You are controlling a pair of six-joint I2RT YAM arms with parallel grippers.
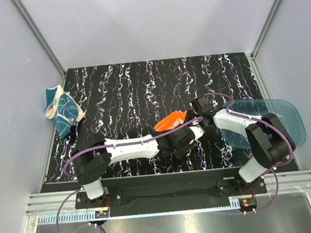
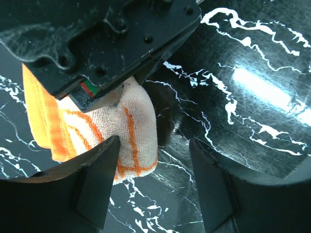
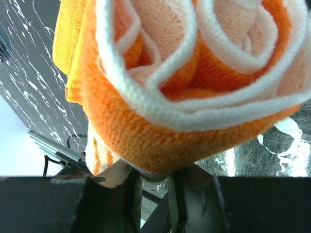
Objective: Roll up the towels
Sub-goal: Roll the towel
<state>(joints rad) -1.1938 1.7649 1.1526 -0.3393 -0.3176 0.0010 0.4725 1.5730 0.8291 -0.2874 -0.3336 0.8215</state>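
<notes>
Fingers [image 3: 114,194] of the right gripper [image 3: 153,187]: clenched on the orange towel [image 3: 170,97], with a thin fold of cloth nipped between the pads. From that wrist I see the towel end-on. It is loosely coiled, with peach and orange layers edged by a white hem, and it fills most of the view above the pinch.

Fingers [image 2: 92,184] of the left gripper [image 2: 155,145]: released and standing wide apart. One finger is right against the towel's pale, orange-striped side. The other is well clear of it, over bare table. Nothing is grasped. In the left wrist view the right gripper's dark body sits above the towel and bites into its top edge.

From overhead, the orange towel is near the middle of the black marbled table [image 1: 142,85], between the two grippers. The left arm reaches across from its base to meet it, and the right arm folds in from the other side. I cannot tell whether the towel's lower edge rests on the table or hangs just above it.

The teal towel [image 1: 62,108], white swirls with a cream underside showing, lies crumpled at the far left edge of the table, well apart from both arms.

A translucent blue tray [image 1: 289,118] sits at the right edge, partly under the right arm.
</notes>
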